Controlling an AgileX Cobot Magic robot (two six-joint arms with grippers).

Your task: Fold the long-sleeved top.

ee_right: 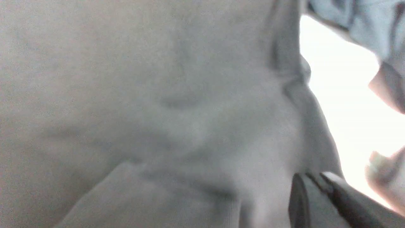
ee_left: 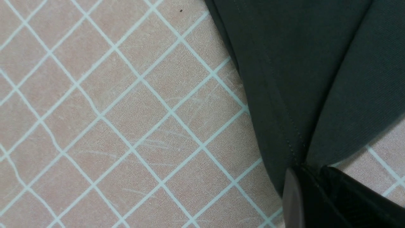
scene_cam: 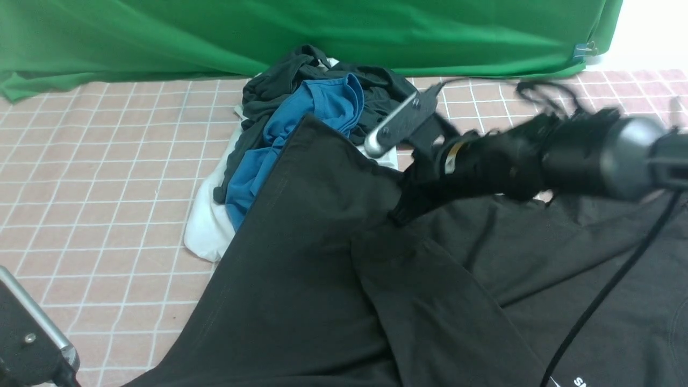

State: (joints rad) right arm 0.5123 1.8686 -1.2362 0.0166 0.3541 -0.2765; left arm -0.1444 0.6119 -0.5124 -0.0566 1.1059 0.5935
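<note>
Item: long-sleeved top (scene_cam: 301, 258), black, spread on checked desk (scene_cam: 107, 188). Left hand (ee_left: 307, 171) clenched its edge; right hand (scene_cam: 400, 215) moved empty above the top.

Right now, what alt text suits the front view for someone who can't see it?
The robot's right claw moves empty above a big black long-sleeved top spread across a pink checked tablecloth. Behind lies a heap with a blue T-shirt, before a green backdrop.

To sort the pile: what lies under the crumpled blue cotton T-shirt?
A white cloth shows beneath it. How far it reaches is hidden: the large black cotton sweatshirt covers its near side.
</note>
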